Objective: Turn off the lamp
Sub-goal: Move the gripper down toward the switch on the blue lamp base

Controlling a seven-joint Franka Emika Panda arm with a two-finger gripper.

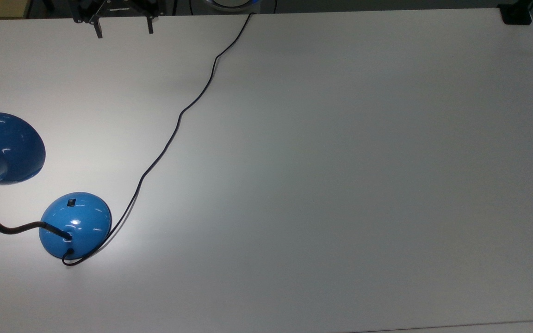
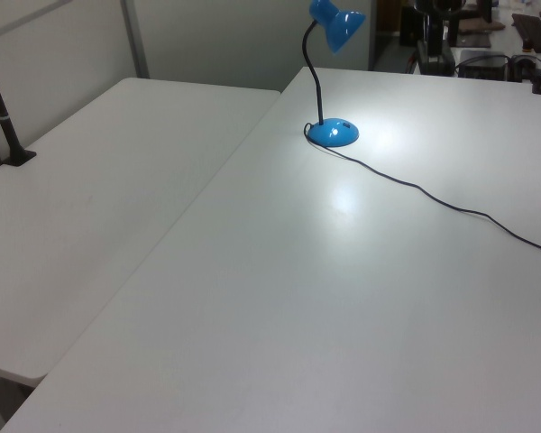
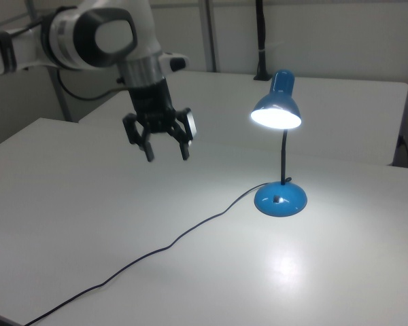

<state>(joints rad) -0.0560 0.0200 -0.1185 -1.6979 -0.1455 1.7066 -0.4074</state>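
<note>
Gripper (image 3: 166, 151) of mine hangs open, well apart from the lit lamp's (image 3: 280, 198) rocker switch (image 3: 277, 200), toward the right view's left.

Lamp (image 3: 280, 146): glossy blue, lit, standing upright on the white counter (image 1: 340, 185).
Base (image 1: 75, 225): dome at 8 o'clock in the top view, small black switch (image 1: 70, 202) on it.
Neck (image 3: 283, 156): black gooseneck rising to the shade.
Shade (image 3: 277, 109): bell-shaped, opening downward and glowing.
Cord (image 1: 178, 118): thin, black, trailing from the base toward 12 o'clock.
</note>
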